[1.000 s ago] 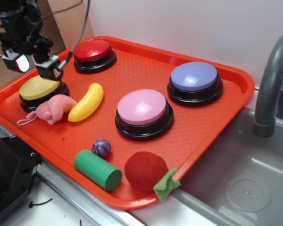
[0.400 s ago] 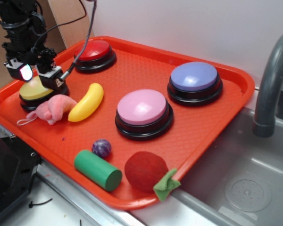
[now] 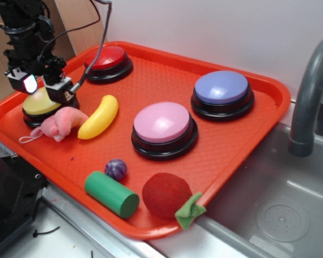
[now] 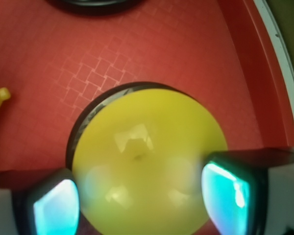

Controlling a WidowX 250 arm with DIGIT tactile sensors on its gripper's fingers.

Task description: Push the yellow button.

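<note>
Over the tray's left corner, my pincer (image 3: 42, 86) hangs directly above the yellow button (image 3: 36, 102).

From the wrist view my two fingers (image 4: 54, 205) stand spread apart, one at each side of the yellow dome (image 4: 147, 161), gripping nothing; whether they touch it I cannot tell. That button sits near the left edge of the orange tray (image 3: 151, 70), with a pink plush toy (image 3: 59, 124) just beside it and a yellow banana (image 3: 100, 116) next to that. Farther out are the red button (image 3: 106, 60) at the back edge, the pink button (image 3: 163, 128) mid-tray, the blue button (image 3: 222, 92) toward the right corner, and a purple ball (image 3: 116, 169), green cylinder (image 3: 111, 194) and red ball (image 3: 167, 194) along the front edge.
</note>
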